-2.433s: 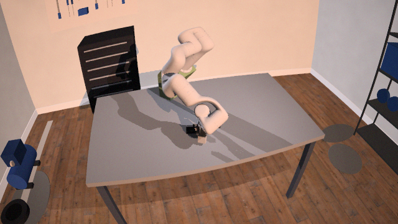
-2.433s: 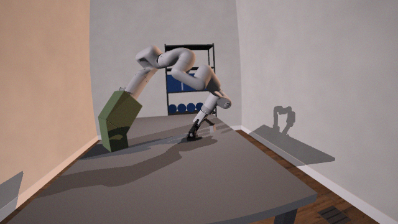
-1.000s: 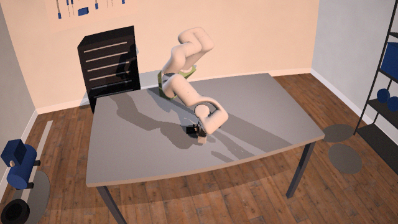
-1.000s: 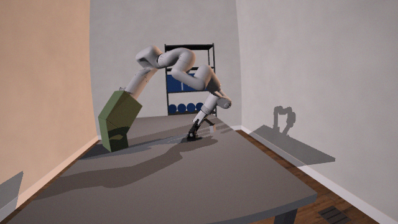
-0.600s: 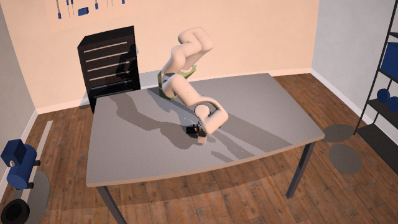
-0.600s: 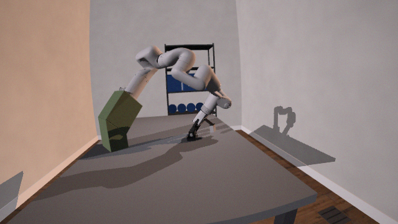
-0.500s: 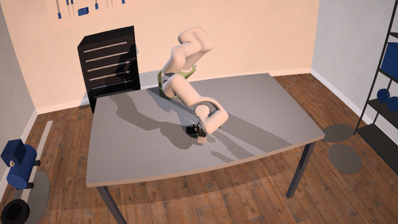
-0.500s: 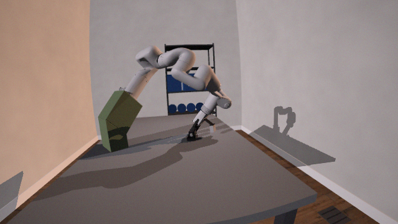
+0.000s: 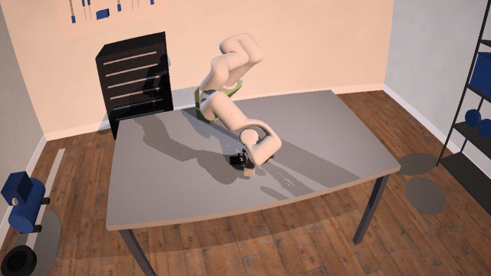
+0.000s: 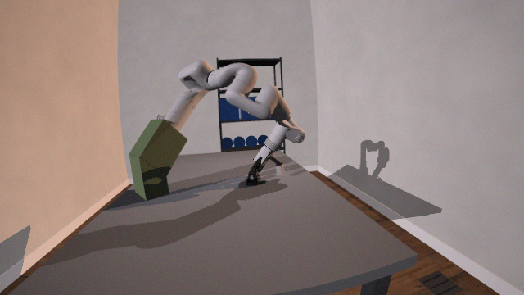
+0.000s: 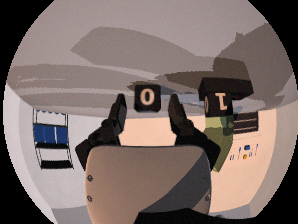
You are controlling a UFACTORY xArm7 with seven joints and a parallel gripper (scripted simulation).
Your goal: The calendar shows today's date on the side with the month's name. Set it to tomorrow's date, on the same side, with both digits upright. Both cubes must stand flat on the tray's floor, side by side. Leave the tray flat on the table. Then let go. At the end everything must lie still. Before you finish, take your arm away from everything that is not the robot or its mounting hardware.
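Fingers (image 9: 249, 165) (image 10: 276, 161) stand apart and released, with a dark cube bearing a pale 0 (image 11: 147, 98) framed between their tips in the wrist view. A strip of background shows on each side of that cube, so neither fingertip appears to touch it. Off to one side, just beyond one finger, the same view gives a second cube with a digit resembling a 1 (image 11: 219, 104), next to the dark tray (image 9: 235, 160) (image 10: 255, 180) (image 11: 226, 88) of the calendar.

From the top, the tray is a small dark shape on the tabletop (image 9: 169, 192) (image 10: 229, 238) (image 11: 145, 20), partly covered by the arm (image 9: 228, 111) (image 10: 246, 78). A pale block (image 9: 248, 172) (image 10: 279, 168) shows near it in the top and exterior views (probably a part of the gripper; no digit is readable from either side). The exterior view puts this block apart from the tray, close to the fingers; whether it touches the tabletop, I cannot tell. Only the wrist view shows digits; the month's name is unreadable in all three.

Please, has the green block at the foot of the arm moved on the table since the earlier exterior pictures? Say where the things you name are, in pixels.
No. The green block (image 9: 197, 101) (image 10: 153, 156) (image 11: 216, 142) stands where it stood, judged in the exterior view against the wall corner behind it.
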